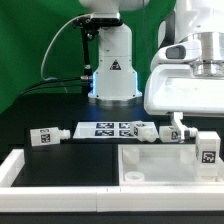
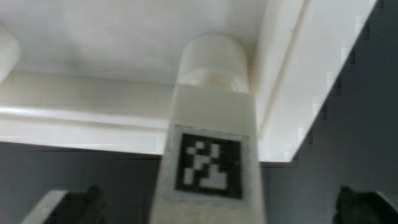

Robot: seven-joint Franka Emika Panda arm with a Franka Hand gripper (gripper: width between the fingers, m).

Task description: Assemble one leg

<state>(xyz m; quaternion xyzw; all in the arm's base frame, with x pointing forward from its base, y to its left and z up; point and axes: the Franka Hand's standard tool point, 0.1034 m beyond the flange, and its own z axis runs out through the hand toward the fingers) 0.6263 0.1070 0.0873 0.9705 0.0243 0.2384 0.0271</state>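
Observation:
In the wrist view a white leg with a black-and-white tag runs from between my fingers to an inner corner of the large white square tray piece. My gripper is open. Its dark fingertips stand well apart from the leg on either side and do not touch it. In the exterior view the gripper hangs over the tray's right end, where a tagged leg stands. I cannot tell whether that leg rests in the corner or is fixed there.
Another leg lies on the black table at the exterior view's left. Two more legs lie behind the tray. The marker board lies in front of the robot base. A white rail runs along the front.

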